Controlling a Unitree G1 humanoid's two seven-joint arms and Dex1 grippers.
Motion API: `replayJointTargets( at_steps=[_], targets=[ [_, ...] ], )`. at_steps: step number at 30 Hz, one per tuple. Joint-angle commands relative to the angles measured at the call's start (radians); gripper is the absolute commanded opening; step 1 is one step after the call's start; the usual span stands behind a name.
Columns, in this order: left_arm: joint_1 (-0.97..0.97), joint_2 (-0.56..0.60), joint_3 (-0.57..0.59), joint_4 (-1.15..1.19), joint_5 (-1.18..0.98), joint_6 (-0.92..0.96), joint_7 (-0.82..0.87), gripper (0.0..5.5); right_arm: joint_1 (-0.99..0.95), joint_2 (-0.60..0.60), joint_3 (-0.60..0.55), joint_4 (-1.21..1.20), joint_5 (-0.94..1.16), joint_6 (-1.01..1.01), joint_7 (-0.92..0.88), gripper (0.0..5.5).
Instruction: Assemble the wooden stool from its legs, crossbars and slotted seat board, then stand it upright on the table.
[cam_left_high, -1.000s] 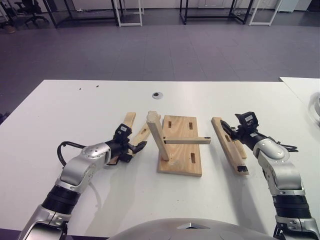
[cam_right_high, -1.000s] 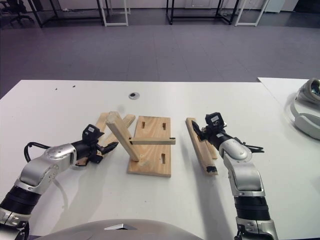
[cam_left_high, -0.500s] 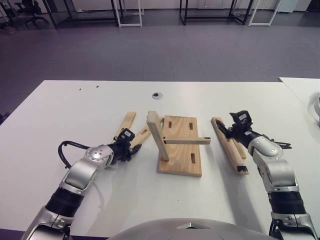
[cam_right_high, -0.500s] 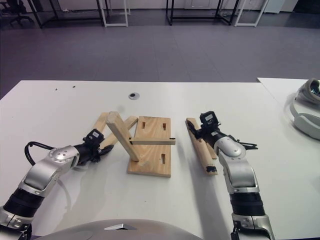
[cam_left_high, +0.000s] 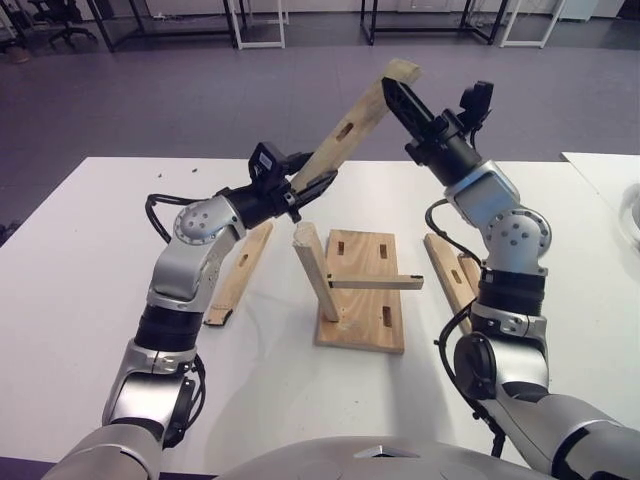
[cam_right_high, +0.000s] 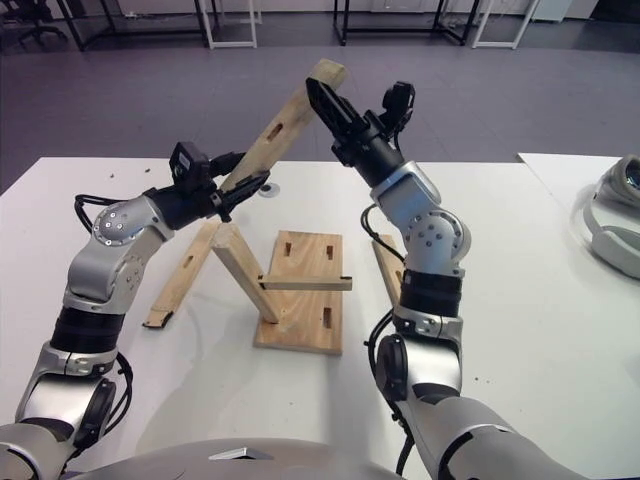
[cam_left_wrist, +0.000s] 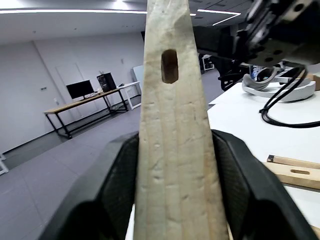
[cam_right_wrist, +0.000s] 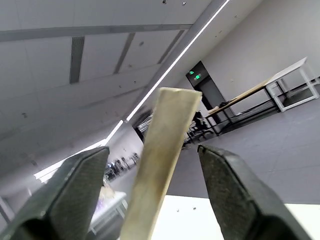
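slotted leg (cam_left_high: 345, 130) aloft, left tool (cam_left_high: 312, 187) clamped

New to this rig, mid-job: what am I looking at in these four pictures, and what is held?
This is a two-armed humanoid robot. The two wide pictures come from its head, looking down at a white table; the two close ones from cameras on its wrists. The left claw grips a wooden leg in the air; the right claw stands open at its upper end. On the table lies the seat board, a tilted leg standing on it with a crossbar attached. More wooden pieces lie on both sides.
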Motion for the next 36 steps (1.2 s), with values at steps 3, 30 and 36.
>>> replayJointTargets(
  at_steps=[3,30,36],
  targets=[
    [-0.014,0.010,-0.025,0.018,0.045,-0.080,-0.064,2.13,-0.022,-0.003,-0.032,0.009,0.074,0.038,-0.057,2.76],
    [0.548,0.160,-0.019,-0.192,0.206,0.181,0.029,4.94,0.936,-0.211,-0.278,-0.621,0.666,0.125,-0.585,1.00],
    [0.535,0.147,-0.079,-0.216,0.253,0.248,0.056,5.22,0.995,-0.224,-0.168,-0.663,0.538,0.045,-0.614,1.00]
  ],
)
